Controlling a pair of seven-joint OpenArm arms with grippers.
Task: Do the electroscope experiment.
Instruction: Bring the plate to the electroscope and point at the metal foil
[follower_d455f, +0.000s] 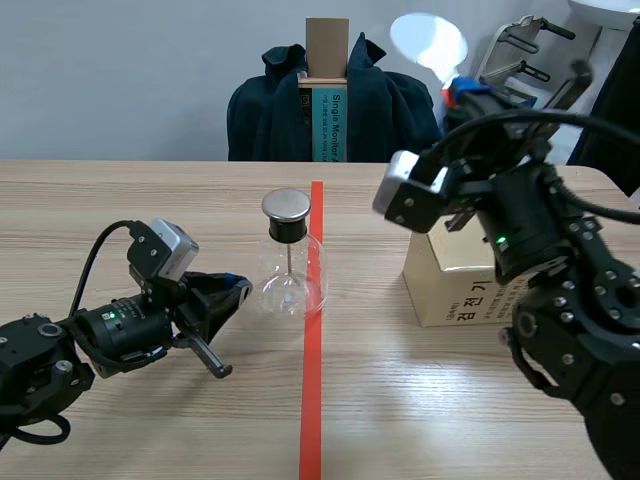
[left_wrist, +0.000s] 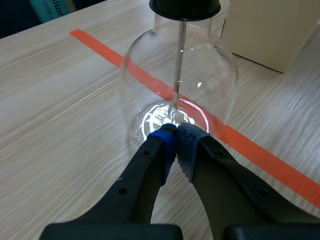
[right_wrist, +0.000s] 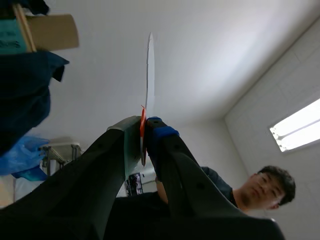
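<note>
The electroscope (follower_d455f: 289, 262) is a clear glass flask with a black stopper, a metal cap and a thin rod inside, standing on the red tape line. My left gripper (follower_d455f: 236, 291) lies low on the table just left of it, shut on nothing. In the left wrist view its fingertips (left_wrist: 176, 138) meet right at the foot of the flask (left_wrist: 200, 75). My right gripper (follower_d455f: 462, 94) is raised at the back right and points upward, shut on the red handle of a thin white disc (follower_d455f: 428, 41). The right wrist view shows this disc (right_wrist: 149, 70) edge-on, rising between the fingers.
A cardboard box (follower_d455f: 452, 283) stands right of the flask, under the right arm. Behind the table is a chair draped with a dark jacket (follower_d455f: 380, 110), with a tall box (follower_d455f: 327, 85) propped on it. A person (right_wrist: 260, 189) shows in the right wrist view.
</note>
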